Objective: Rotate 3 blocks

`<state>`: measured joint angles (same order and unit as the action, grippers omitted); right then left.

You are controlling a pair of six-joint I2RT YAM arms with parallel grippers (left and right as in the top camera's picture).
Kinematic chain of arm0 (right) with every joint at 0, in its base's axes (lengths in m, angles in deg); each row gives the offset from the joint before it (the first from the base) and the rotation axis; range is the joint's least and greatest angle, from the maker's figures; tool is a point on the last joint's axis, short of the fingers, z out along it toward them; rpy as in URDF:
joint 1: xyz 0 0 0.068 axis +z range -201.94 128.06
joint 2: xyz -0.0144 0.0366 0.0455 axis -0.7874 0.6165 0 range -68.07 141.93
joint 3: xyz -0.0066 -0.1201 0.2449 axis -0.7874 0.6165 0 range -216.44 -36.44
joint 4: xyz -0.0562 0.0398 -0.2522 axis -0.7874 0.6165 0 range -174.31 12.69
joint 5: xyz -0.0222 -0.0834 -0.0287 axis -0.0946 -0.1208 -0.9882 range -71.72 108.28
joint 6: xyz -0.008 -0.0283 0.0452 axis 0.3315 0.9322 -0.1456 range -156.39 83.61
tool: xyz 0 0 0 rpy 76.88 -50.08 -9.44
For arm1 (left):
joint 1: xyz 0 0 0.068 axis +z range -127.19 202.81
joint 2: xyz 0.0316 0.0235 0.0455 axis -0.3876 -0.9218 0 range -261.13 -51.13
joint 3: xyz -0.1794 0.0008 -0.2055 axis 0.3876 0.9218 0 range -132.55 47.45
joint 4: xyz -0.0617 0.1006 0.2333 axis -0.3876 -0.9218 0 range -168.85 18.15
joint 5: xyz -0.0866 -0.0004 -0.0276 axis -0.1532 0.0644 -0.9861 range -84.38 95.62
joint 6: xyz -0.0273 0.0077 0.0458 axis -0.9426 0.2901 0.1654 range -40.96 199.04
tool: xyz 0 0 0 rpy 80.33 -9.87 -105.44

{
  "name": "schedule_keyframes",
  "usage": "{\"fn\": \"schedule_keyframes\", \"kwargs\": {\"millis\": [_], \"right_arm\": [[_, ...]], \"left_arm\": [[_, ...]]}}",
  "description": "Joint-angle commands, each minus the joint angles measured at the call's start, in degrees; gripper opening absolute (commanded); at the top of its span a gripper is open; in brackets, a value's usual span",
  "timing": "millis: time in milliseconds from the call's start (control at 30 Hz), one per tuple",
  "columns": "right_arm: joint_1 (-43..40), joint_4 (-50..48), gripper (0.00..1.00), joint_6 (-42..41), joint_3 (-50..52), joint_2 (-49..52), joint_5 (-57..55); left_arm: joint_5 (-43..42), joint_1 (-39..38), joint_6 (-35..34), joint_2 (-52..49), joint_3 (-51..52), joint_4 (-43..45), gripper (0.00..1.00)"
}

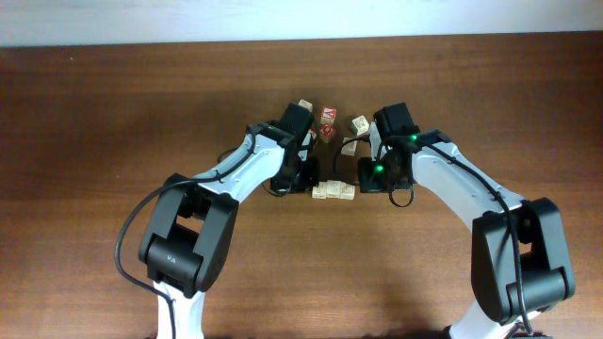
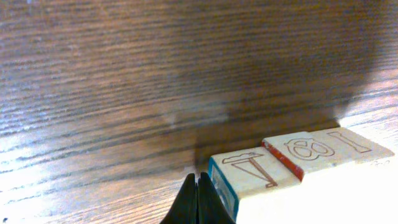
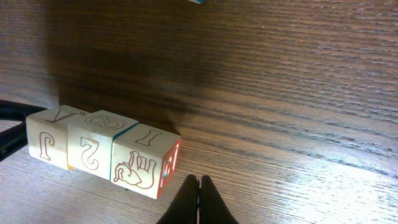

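Three blocks [image 3: 102,149] sit in a touching row on the counter [image 3: 298,93]; the left jaws, pressed together and empty, stand just beside one end. The right jaws, also together, sit near the other.

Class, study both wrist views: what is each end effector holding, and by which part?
Nothing is held. The left end effector and right end effector are both shut and empty, each beside an end of the row of three blocks.
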<state>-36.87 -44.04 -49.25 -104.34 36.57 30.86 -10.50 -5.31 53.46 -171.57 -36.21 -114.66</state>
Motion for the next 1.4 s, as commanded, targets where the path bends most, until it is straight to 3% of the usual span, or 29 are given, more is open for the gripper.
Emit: {"fn": "schedule_keyframes", "kwargs": {"millis": [0,1367], "right_arm": [[-0.11,-0.17,0.04,0.61,0.46,0.7,0.46],[-0.11,1.75,0.04,0.42,0.5,0.7,0.22]], "left_arm": [[-1.16,0.0,-0.74,-0.52,0.37,-0.35,0.0],[-2.14,-0.98,-0.72,4.13,-0.13,0.13,0.0]]}}
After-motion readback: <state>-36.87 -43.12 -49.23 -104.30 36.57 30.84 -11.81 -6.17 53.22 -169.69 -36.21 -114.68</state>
